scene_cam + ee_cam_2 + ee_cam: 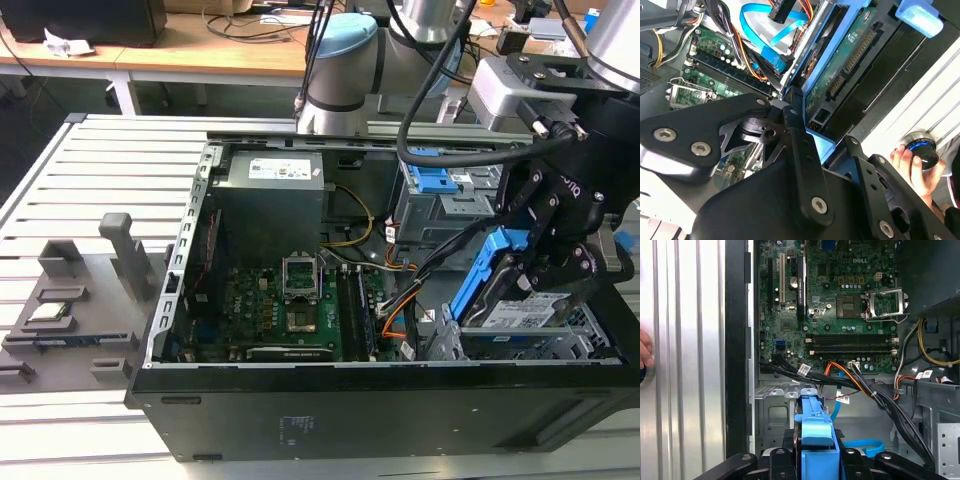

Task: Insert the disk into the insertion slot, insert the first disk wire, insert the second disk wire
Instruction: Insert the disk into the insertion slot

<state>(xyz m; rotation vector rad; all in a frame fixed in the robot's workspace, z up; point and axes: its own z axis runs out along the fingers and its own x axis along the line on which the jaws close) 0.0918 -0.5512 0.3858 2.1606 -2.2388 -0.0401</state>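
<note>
My gripper [535,285] is shut on the disk [522,313], a silver drive with a white label in a bright blue carrier. The disk hangs tilted at the case's corner on the exterior view's right, its lower end at the mouth of the insertion slot [447,345], a silver perforated cage. In the first wrist view the blue carrier [815,437] sits clamped between the black fingers of the gripper [815,462]. The second wrist view shows the disk's green circuit-board underside [850,55].
Black and orange wires [400,300] and a blue flat cable [865,446] lie loose beside the cage. A grey bay with blue tabs [440,185] stands behind it. The motherboard [290,300] covers part of the case floor. A person's hand [917,172] rests on a knob outside the case.
</note>
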